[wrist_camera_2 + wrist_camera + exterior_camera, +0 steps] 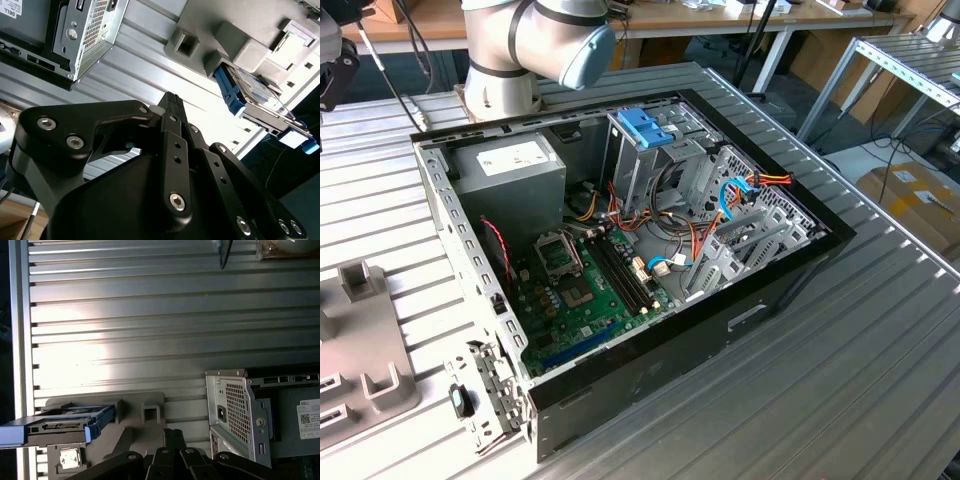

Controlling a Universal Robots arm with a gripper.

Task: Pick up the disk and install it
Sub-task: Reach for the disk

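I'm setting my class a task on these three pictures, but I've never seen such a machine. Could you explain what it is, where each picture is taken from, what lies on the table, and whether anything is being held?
The machine is one robot arm with a two-fingered hand. The exterior view comes from a camera off the arm. It shows a ribbed metal table bearing an open computer case, with its motherboard and power supply exposed. Both wrist views come from cameras riding on the arm, looking past the black hand. They show the disk, a hard drive with blue rails, resting in a grey holder on the table beside the case. The hand looks shut and empty.
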